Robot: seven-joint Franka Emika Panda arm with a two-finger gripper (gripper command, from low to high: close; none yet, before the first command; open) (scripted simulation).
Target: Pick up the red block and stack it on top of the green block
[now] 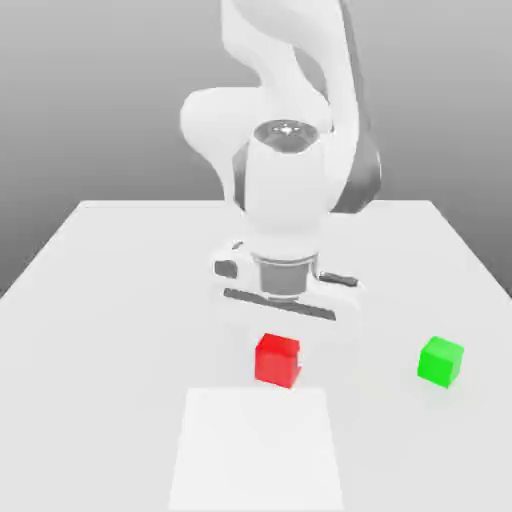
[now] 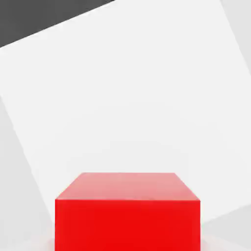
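We see the glossy red cube (image 1: 277, 361), equal-sided without a long axis, turned slightly askew, left of the plain green cube (image 1: 440, 362); the white two-finger gripper (image 1: 283, 350) is closed on it.

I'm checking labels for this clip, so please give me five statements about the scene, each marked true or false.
1. The red block is already stacked on the green block. False: they stand apart.
2. The green block is nearer the exterior view's right edge than the red block. True.
3. The gripper is over by the green block. False: it is at the red block.
4. The white sheet-like square is nearer the bottom of the exterior view than the red block. True.
5. The red block also shows in the hand view. True.
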